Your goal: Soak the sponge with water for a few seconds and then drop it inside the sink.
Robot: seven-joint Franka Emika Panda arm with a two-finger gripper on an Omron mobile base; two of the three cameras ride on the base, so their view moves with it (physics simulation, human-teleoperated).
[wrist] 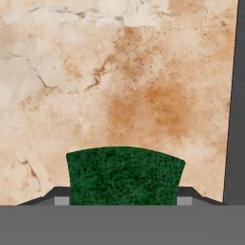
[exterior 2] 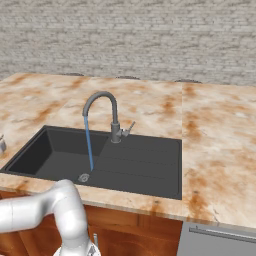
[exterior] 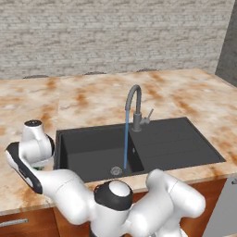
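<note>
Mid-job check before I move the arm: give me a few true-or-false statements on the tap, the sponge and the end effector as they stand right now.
1. Water is running from the faucet into the basin. True.
2. The sponge already lies in the sink. False: in the hand view it sits between the end effector's finger tips, over the marble counter.
3. The end effector is shut on the sponge. True: a finger tip presses against each side of it.
4. The stream lands on the flat drainboard. False: it falls into the deep basin, close to the round drain.
5. The sponge is under the stream. False: only counter shows behind it, with the sink's dark edge off to one side.
</note>
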